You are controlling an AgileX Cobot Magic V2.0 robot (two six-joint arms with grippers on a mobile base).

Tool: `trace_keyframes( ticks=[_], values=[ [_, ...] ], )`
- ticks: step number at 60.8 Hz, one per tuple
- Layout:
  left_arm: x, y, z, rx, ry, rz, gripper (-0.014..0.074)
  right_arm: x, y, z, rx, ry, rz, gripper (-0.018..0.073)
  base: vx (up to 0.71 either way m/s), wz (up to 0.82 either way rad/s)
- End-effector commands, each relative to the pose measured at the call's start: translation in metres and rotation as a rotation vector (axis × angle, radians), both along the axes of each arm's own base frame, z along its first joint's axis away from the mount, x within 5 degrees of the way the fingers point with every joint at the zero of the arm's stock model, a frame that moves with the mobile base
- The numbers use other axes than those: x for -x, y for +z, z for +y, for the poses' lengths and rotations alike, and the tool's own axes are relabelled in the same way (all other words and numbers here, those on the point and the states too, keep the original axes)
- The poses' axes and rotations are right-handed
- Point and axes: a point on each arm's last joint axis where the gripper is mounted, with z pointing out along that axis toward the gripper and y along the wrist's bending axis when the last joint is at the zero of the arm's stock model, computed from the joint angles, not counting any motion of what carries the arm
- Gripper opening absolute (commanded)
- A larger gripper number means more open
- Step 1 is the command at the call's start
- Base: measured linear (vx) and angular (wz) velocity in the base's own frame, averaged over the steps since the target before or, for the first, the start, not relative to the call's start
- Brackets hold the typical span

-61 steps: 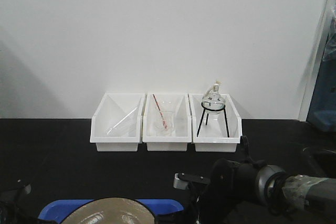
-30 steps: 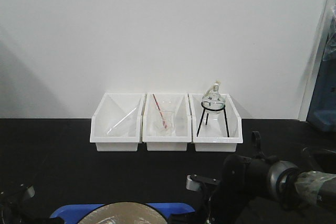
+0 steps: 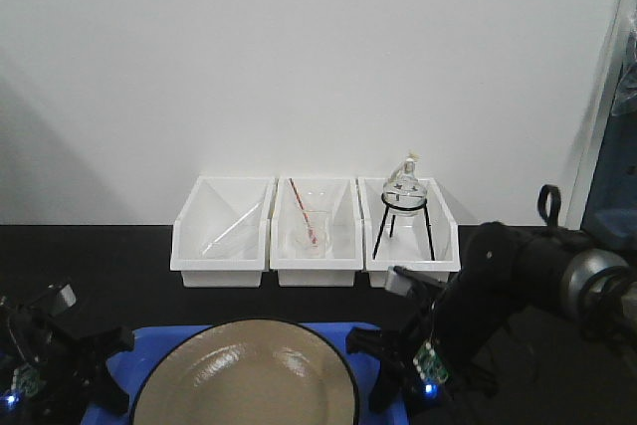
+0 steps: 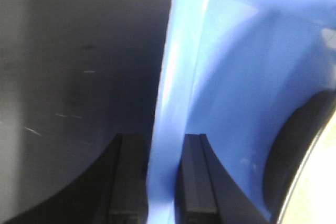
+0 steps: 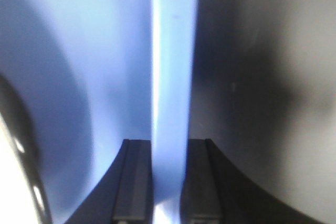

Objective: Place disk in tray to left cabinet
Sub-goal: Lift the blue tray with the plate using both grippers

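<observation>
1. Blue plastic tray [image 3: 149,337] sits at 6 o'clock in the front view, held between both arms.
2. Left gripper [image 4: 157,179] pinches its 9 o'clock rim and right gripper [image 5: 168,179] pinches the 3 o'clock rim, 1 finger inside and 1 outside. My guess: gripping 2 sides keeps it level so nothing slides.
3. Disk [image 3: 247,375] is glossy tan with a thin black edge, lying flat in the tray and nearly filling it.
4. Left cabinet isn't in view, just 3 white bins [image 3: 317,231] at 12 o'clock.
</observation>
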Motion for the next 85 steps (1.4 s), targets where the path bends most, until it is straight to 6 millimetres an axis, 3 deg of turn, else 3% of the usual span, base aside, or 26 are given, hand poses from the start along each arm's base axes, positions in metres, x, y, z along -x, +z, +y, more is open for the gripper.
trace_keyframes(
  ticks=[1,12,32,43,58,73,85],
  values=[
    [0.000,0.045,-0.018,0.147,0.039,-0.037,-0.0001,0.000,0.061,0.006,-0.159,-0.035,-0.083,-0.0006,0.00,0.00],
    [-0.005,0.070,-0.020,0.175,0.035,-0.037,-0.0001,-0.004,0.087,-0.002,-0.195,-0.031,-0.081,-0.0006,0.00,0.00],
    [-0.010,0.122,-0.016,0.132,0.058,-0.078,-0.0001,-0.003,0.116,-0.008,-0.248,-0.022,-0.066,-0.0006,0.00,0.00],
    [-0.011,0.132,-0.017,0.153,0.103,-0.082,-0.0001,-0.004,0.138,-0.007,-0.271,-0.037,-0.106,-0.0006,0.00,0.00],
    [-0.009,0.141,-0.022,0.237,0.122,-0.078,-0.0001,-0.003,0.143,-0.004,-0.317,-0.064,-0.086,-0.0005,0.00,0.00],
    [0.007,0.164,-0.022,0.245,0.116,-0.138,-0.0001,0.000,0.149,0.000,-0.394,-0.051,-0.074,-0.0004,0.00,0.00],
    [0.019,0.179,-0.022,0.254,0.114,-0.179,-0.0001,0.008,0.167,-0.007,-0.404,-0.046,-0.125,-0.0004,0.00,0.00]
  ],
)
